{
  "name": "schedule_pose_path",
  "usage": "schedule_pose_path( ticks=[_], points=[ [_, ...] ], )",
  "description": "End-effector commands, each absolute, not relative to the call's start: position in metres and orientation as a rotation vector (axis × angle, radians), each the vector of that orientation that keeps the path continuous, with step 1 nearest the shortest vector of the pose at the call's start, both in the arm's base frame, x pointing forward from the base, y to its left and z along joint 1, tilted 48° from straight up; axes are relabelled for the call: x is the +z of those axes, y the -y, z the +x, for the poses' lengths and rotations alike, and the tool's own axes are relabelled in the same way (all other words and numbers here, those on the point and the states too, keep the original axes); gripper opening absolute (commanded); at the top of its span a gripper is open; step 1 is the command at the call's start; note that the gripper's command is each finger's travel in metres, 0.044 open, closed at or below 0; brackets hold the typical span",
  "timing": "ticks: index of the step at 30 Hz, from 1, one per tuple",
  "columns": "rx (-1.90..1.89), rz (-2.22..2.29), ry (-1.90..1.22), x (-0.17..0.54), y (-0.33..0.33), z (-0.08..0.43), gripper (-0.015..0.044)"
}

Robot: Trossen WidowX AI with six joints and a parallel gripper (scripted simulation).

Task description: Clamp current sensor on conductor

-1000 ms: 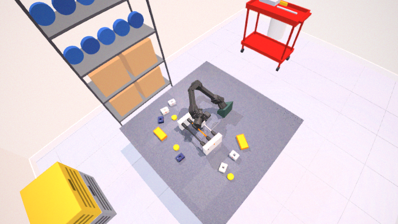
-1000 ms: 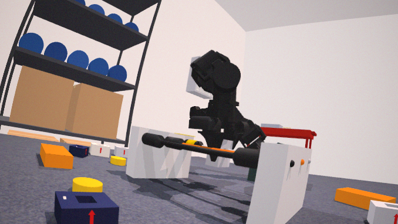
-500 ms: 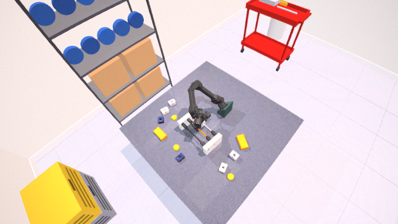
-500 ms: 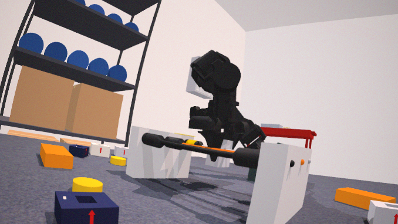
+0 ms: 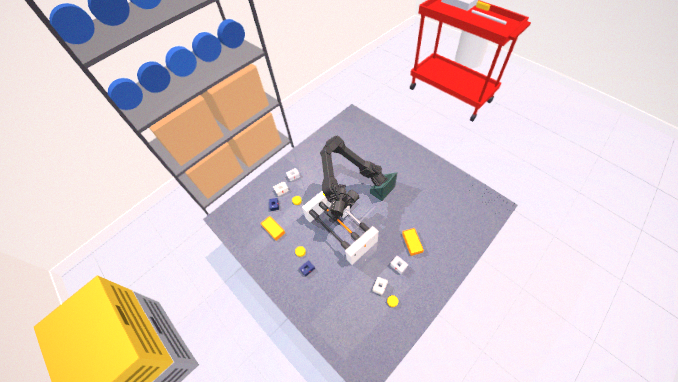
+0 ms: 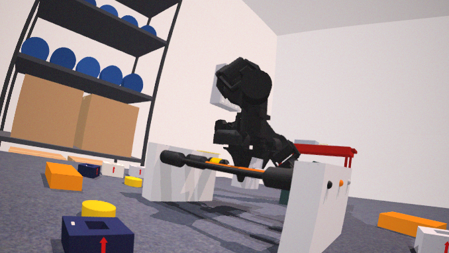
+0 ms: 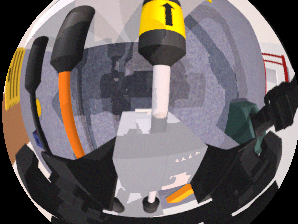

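The light grey sensor sits around the white conductor, which enters its top side and comes out below in the wrist view. My gripper is shut on the sensor, one dark finger on each side. The conductor's black sleeve carries a yellow band with a black arrow; no lettering is readable. The sensor's own arrow is not visible, and I cannot tell whether its latch is closed. In the exterior view the arm largely hides the sensor.
An orange conductor and a black conductor run beside the white one. White end blocks hold them. A dark green block is near the arm. Loose sensors, yellow discs and orange blocks lie around.
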State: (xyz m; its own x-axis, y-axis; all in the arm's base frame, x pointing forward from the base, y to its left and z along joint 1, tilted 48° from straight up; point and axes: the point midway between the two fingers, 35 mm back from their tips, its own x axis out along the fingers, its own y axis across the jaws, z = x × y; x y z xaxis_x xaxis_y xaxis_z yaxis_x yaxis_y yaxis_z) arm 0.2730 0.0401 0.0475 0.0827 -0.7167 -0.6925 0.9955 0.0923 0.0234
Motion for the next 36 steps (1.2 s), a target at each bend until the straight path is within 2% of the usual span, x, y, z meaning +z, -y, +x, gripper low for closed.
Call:
schedule_pose_path(
  ticks=[1, 29, 36],
  points=[
    [-1.313, 0.599, -0.562, 0.0479, -0.0413, 0.2726, 0.0],
    [-1.428, 0.567, -0.616, 0.0439, -0.0354, 0.2717, 0.0],
    [-1.425, 0.565, -0.616, 0.0473, -0.0389, 0.2707, 0.0184]
  ],
)
